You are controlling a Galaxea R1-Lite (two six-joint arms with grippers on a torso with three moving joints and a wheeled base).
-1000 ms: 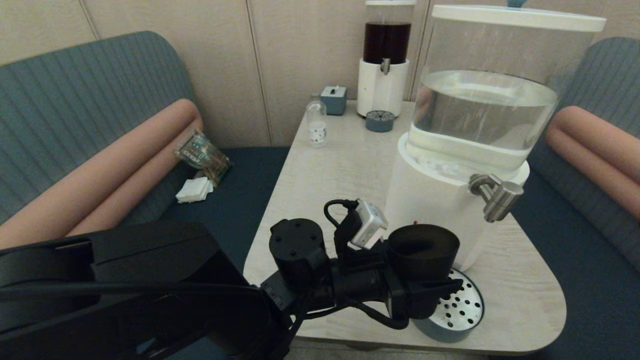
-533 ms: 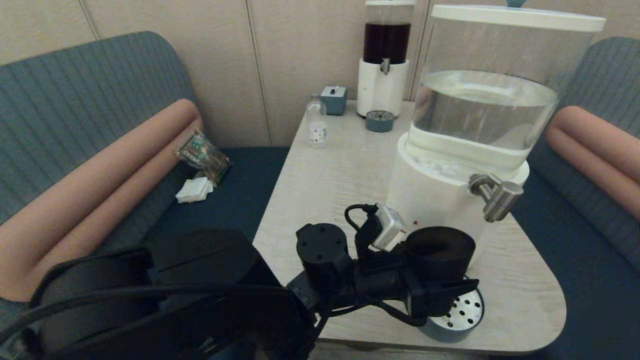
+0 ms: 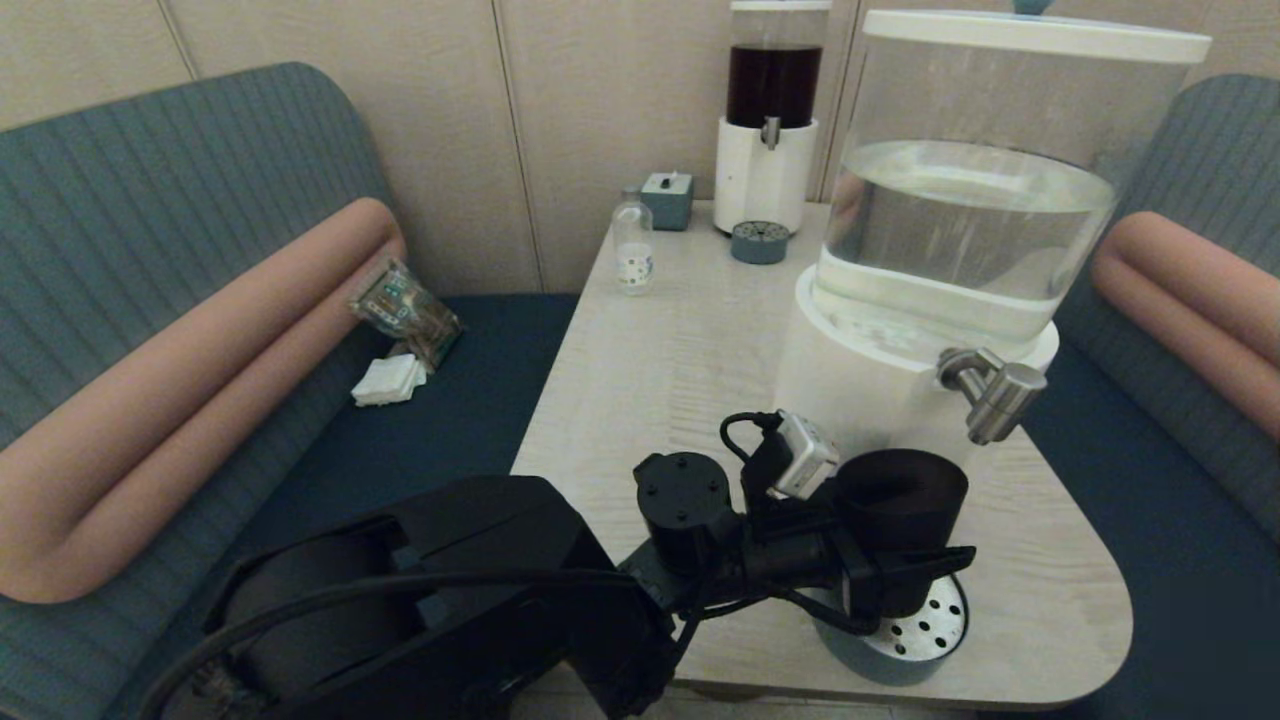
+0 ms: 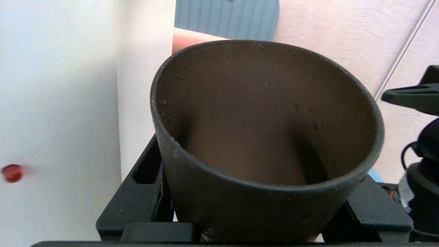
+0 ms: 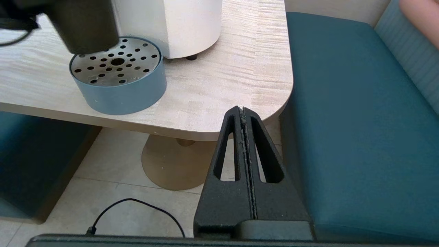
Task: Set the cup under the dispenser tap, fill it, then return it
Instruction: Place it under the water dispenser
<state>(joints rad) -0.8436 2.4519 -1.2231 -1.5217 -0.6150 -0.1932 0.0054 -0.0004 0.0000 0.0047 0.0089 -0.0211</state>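
Note:
The dark smoky cup (image 3: 900, 490) is upright in my left gripper (image 3: 895, 565), which is shut on its lower wall. The cup hangs just over the left part of the perforated drip tray (image 3: 925, 625). The brushed-metal dispenser tap (image 3: 995, 395) is up and to the cup's right, its nozzle not above the cup's mouth. In the left wrist view the cup (image 4: 267, 137) fills the frame between the fingers (image 4: 137, 199), and it looks empty. My right gripper (image 5: 242, 113) is shut on nothing, parked low off the table's near right corner.
The large white-based dispenser (image 3: 860, 400) stands right behind the cup. At the table's far end are a narrow dark-liquid dispenser (image 3: 770, 130), a small bottle (image 3: 633, 250) and a grey box (image 3: 667, 197). The table edge (image 5: 212, 135) is close to the tray. Benches flank the table.
My left arm has carried the cup to the right and a little away from me, bringing it nearer the tap and further over the drip tray. The grip has not changed.

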